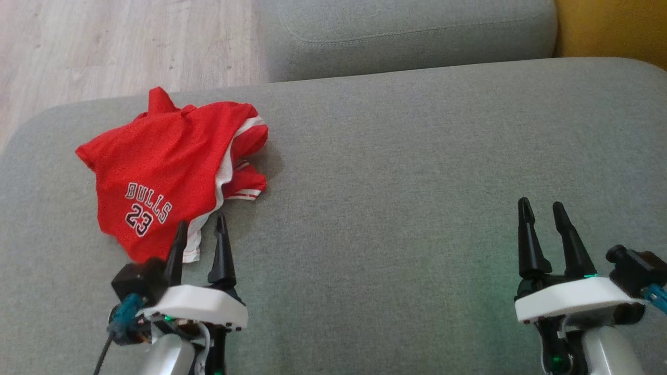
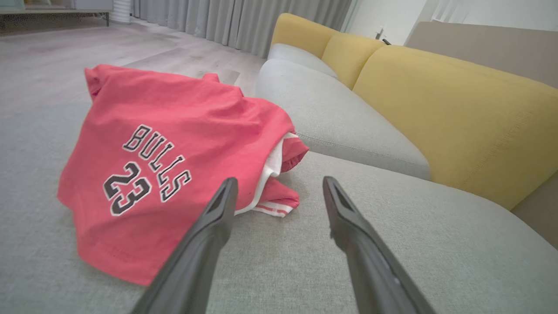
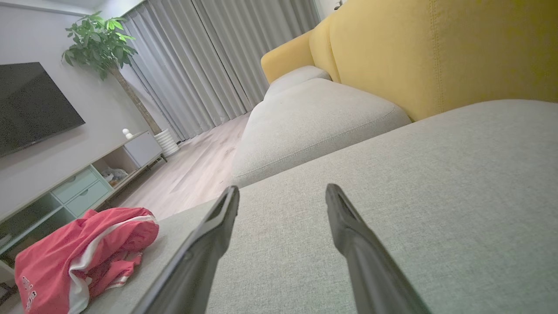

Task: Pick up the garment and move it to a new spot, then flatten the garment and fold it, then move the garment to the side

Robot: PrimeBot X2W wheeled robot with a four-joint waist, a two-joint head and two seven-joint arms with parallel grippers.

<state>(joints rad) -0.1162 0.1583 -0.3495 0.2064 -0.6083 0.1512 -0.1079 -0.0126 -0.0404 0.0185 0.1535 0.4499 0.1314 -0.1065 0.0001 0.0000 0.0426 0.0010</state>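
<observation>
One garment [image 1: 167, 172], left end effector [image 1: 202, 221] and right end effector [image 1: 541, 203] are facing you.
Both are gaping empty; the garment is lying crumpled upper left on the grey sofa seat [image 1: 406, 172], wooden floor [image 1: 104, 47] beyond.

surface: grey sofa cushion [image 1: 396, 172] | on it: crumpled red garment [image 1: 156, 172], left part

A red knit basketball garment [image 1: 161, 166] with white side stripes lies crumpled in a loose heap on the left part of the grey fabric sofa seat [image 1: 417, 182], near its far edge. Black-and-white lettering "BULLS 23" faces up, set at a slant. The right side is bunched and folded over itself, showing a white stripe and red-and-white trim. One corner pokes up at the far side.
</observation>
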